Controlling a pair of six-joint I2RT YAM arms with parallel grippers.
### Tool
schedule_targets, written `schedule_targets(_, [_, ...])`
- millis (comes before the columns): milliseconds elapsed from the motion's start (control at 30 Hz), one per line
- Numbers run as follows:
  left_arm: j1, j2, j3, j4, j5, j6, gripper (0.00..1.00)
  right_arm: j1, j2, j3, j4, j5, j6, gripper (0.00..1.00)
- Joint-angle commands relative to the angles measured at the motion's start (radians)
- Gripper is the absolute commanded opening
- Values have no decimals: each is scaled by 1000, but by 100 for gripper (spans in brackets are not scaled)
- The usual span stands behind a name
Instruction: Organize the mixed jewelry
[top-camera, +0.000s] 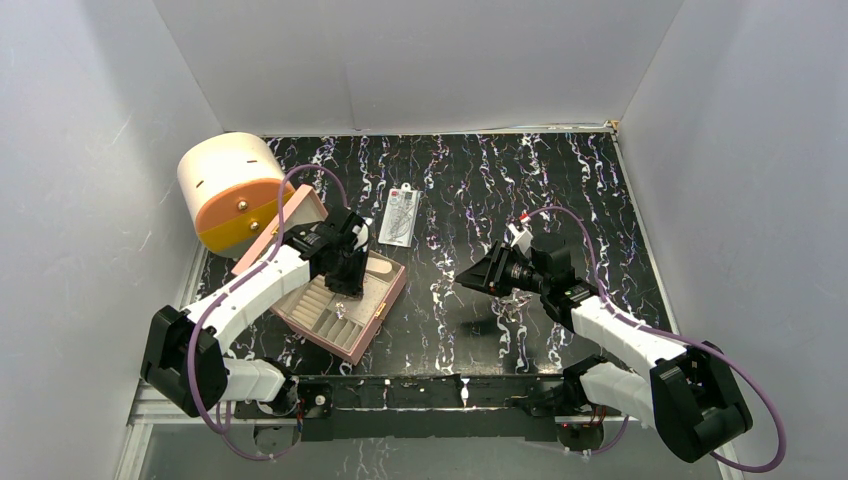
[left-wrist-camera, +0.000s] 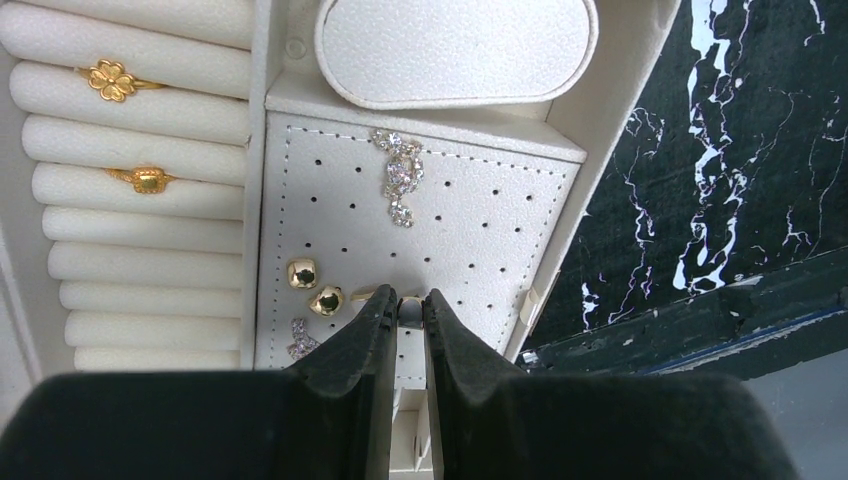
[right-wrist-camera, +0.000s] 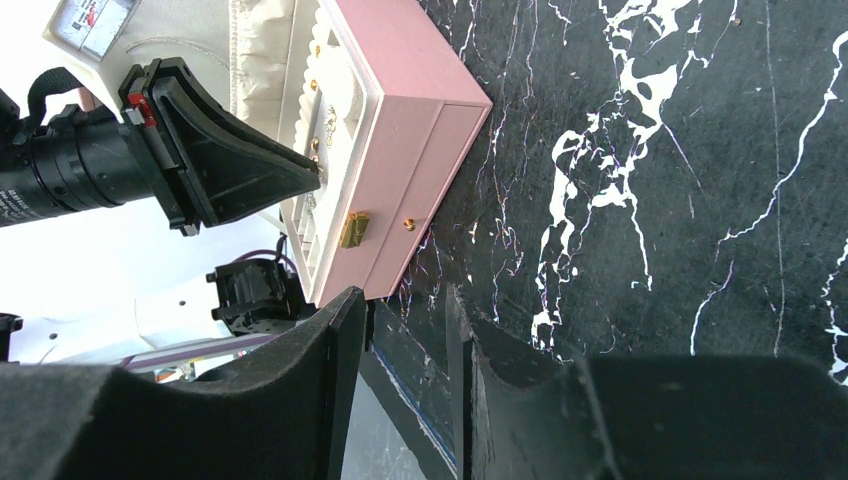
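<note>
- Mixed jewelry (left-wrist-camera: 326, 299) lies in the open pink box (top-camera: 378, 318): two gold studs (left-wrist-camera: 302, 272) and two crystal earrings (left-wrist-camera: 400, 178) on the perforated white panel (left-wrist-camera: 480, 220), and two gold rings (left-wrist-camera: 110, 79) in the ring rolls (left-wrist-camera: 140, 225).
- Left gripper (left-wrist-camera: 410, 300) is over that panel, jaws nearly together, pinching a small pale piece (left-wrist-camera: 410, 310), seemingly a stud.
- Right gripper (right-wrist-camera: 403, 300) hangs above the black marbled table (right-wrist-camera: 650, 200) near the box's front, jaws apart and holding nothing.
</note>
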Motion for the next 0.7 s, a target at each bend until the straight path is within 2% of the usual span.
schedule_targets(0, [-12,1,17,-21,-91,2,9,0,-5,5,45,-6,-4,45])
schedule_targets(567, [-21,22,44,-44,-56,36,9,0,9,9,53,-9,-6,45])
schedule_targets(667, [-21,17,46,-37,-8,31,9,-2,6,6,52,-9,-6,45])
